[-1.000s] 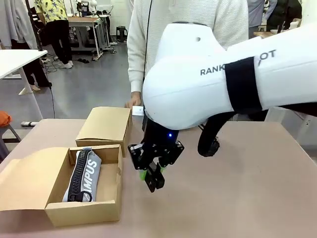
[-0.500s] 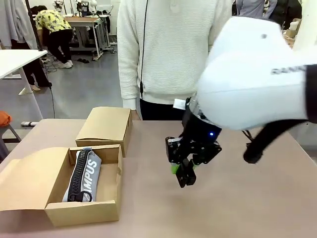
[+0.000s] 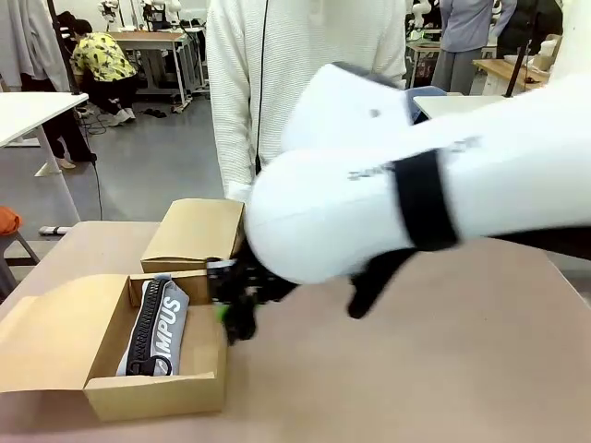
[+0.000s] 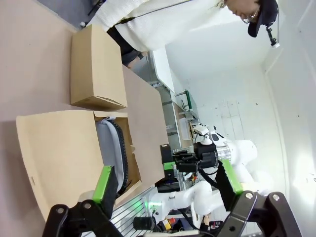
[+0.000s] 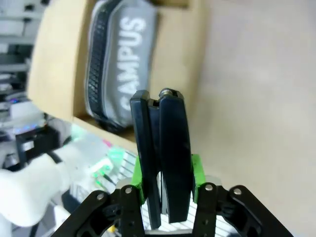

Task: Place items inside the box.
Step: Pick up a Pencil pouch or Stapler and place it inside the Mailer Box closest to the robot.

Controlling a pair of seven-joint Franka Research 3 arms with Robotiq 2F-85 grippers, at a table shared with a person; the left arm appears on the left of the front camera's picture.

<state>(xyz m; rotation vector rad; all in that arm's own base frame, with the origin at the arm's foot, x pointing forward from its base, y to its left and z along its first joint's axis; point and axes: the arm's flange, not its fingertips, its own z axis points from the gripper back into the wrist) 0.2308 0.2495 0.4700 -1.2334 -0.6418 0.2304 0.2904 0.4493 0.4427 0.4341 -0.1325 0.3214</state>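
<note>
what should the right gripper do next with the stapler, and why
Probably carry it a little farther left, over the open box, before lowering: the right gripper holds the black stapler just at the box's right wall, and bare floor shows between that wall and the grey pencil case.

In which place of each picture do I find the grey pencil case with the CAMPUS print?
Front view: lower left, the grey pencil case lies in the open box.
Left wrist view: lower left of centre, in the same box.
Right wrist view: upper left, inside the box.
Shared landmark: the open box around it.
</note>
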